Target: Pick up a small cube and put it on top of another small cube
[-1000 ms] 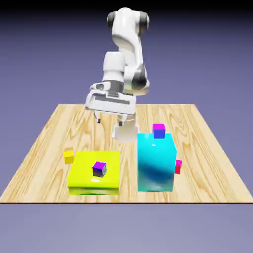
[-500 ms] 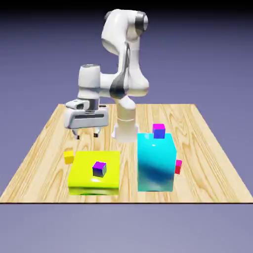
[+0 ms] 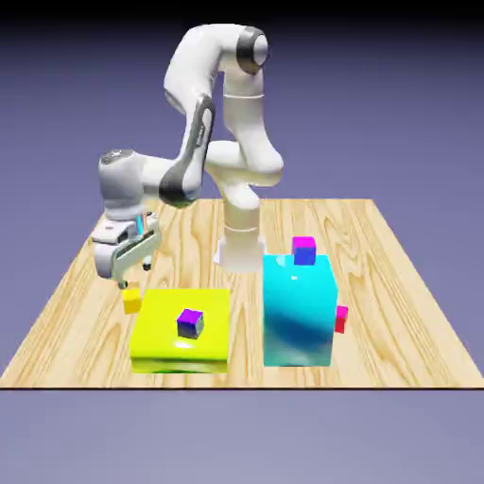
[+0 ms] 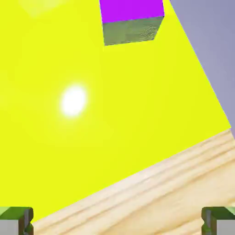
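Note:
A tiny plain yellow small cube (image 3: 131, 301) lies on the wooden table (image 3: 378, 284), just off the left edge of the large flat yellow block (image 3: 165, 345). My gripper (image 3: 132, 273) hangs open and empty a little above and behind that cube. A small purple-topped cube (image 3: 190, 323) rests on the flat block. In the hand view the yellow block (image 4: 92, 114) fills most of the picture. The purple-topped cube (image 4: 131, 20) is at its top, and my fingertips (image 4: 16, 220) stand wide apart at the bottom corners of my gripper (image 4: 117, 223). The tiny yellow cube is out of the hand view.
A tall cyan block (image 3: 298, 310) stands to the exterior view's right of the yellow block. It has a small magenta-topped cube (image 3: 303, 250) on top and a small red cube (image 3: 340, 319) at its right side. The robot's base (image 3: 239, 248) stands behind the blocks.
The arm has swung toward the exterior view's left and come down, from behind the yellow block to just above the tiny yellow cube. The jaws stayed open.

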### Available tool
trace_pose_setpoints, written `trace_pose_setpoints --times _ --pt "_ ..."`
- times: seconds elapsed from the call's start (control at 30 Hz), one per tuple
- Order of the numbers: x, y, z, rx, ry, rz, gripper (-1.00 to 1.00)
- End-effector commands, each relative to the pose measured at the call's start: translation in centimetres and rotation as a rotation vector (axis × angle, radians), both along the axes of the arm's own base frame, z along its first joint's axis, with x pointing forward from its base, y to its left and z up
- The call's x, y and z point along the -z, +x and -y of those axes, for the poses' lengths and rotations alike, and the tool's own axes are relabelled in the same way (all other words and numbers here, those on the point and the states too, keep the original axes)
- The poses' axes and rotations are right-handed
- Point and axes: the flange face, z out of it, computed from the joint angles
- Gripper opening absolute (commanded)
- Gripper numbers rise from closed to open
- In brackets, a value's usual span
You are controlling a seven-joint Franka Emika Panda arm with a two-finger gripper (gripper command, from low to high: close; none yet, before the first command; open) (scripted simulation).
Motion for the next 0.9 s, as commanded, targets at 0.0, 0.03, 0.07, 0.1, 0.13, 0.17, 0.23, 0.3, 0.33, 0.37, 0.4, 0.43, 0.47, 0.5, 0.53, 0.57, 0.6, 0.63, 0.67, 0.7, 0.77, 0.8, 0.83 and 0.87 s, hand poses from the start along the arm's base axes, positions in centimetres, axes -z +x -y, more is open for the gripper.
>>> trace_pose_setpoints --times 0.0,0.03,0.07,0.1,0.13,0.17,0.23,0.3,0.33,0.37,0.4,0.43,0.47,0.5,0.53,0.57,0.6,0.63,0.67,0.7,0.77,0.8,0.83,0.87 --pt "0.5 -0.2 0.4 -0.032 0.014 -0.010 0.00" --pt "0.9 -0.6 0.9 -0.060 0.028 -0.020 0.00" --pt "1.4 -0.9 1.5 -0.087 0.043 -0.028 0.00" --pt "1.8 -1.3 2.0 -0.115 0.059 -0.036 0.00" --pt "2.3 -1.7 2.6 -0.142 0.075 -0.042 0.00" --pt "2.7 -2.1 3.1 -0.169 0.092 -0.048 0.00" --pt "3.6 -2.9 4.1 -0.224 0.127 -0.057 0.00" --pt "4.5 -3.8 5.0 -0.278 0.165 -0.061 0.00" --pt "5.0 -4.2 5.5 -0.305 0.184 -0.062 0.00" --pt "5.4 -4.7 6.0 -0.332 0.204 -0.061 0.00" --pt "5.9 -5.1 6.4 -0.358 0.224 -0.060 0.00" --pt "6.3 -5.6 6.8 -0.385 0.244 -0.057 0.00" --pt "6.8 -6.1 7.3 -0.411 0.265 -0.054 0.00" --pt "7.2 -6.6 7.7 -0.437 0.285 -0.049 0.00" --pt "7.7 -7.1 8.1 -0.463 0.306 -0.043 0.00" --pt "8.1 -7.6 8.5 -0.489 0.327 -0.035 0.00" --pt "8.6 -8.1 8.8 -0.515 0.348 -0.027 0.00" --pt "9.0 -8.6 9.2 -0.540 0.369 -0.018 0.00" --pt "9.5 -9.1 9.5 -0.566 0.390 -0.007 0.00" --pt "9.9 -9.7 9.9 -0.591 0.411 0.005 0.00" --pt "10.8 -10.8 10.5 -0.641 0.452 0.032 0.00" --pt "10.8 -10.8 10.5 -0.641 0.452 0.032 0.00" --pt "12.4 -10.9 10.0 -0.641 0.452 0.033 0.00" --pt "14.1 -11.1 9.4 -0.641 0.452 0.033 0.00"
